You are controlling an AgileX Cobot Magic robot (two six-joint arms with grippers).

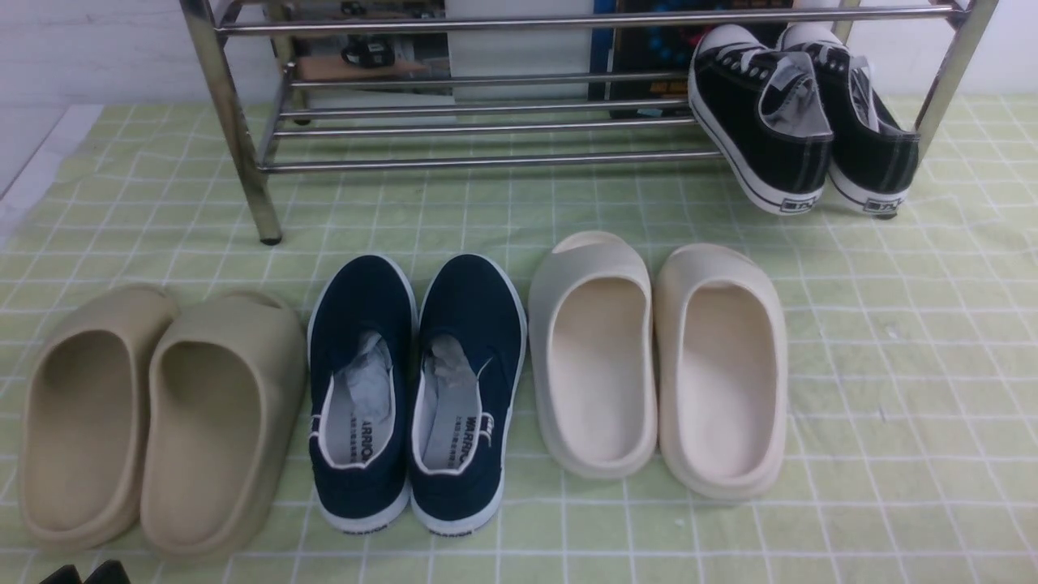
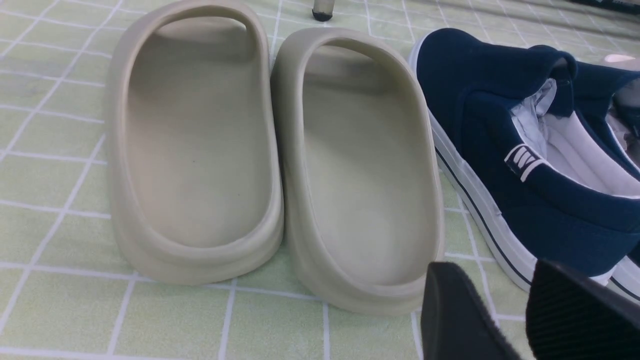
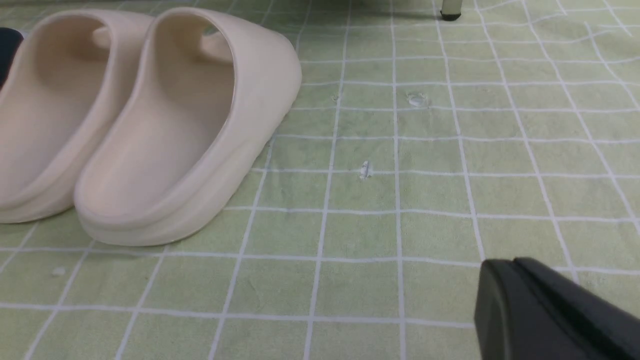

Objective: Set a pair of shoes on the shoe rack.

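Leaning on the shoe rack (image 1: 486, 130) at its right end, two black sneakers (image 1: 799, 122) are seen, toes up and heels hanging over the green checked cloth (image 1: 892, 341). Two tan slides (image 1: 154, 422), two navy slip-ons (image 1: 413, 389) and two cream slides (image 1: 657, 365) are lined up in front. The left gripper (image 2: 505, 320) is parted and empty; the right gripper (image 3: 545, 310) is nearly shut and empty.

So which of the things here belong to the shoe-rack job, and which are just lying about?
Job:
- black sneakers, resting on the lower bars at the right end, heels hanging over the front
- chrome shoe rack

Lying about:
- tan slides
- navy slip-ons
- cream slides
- green checked cloth
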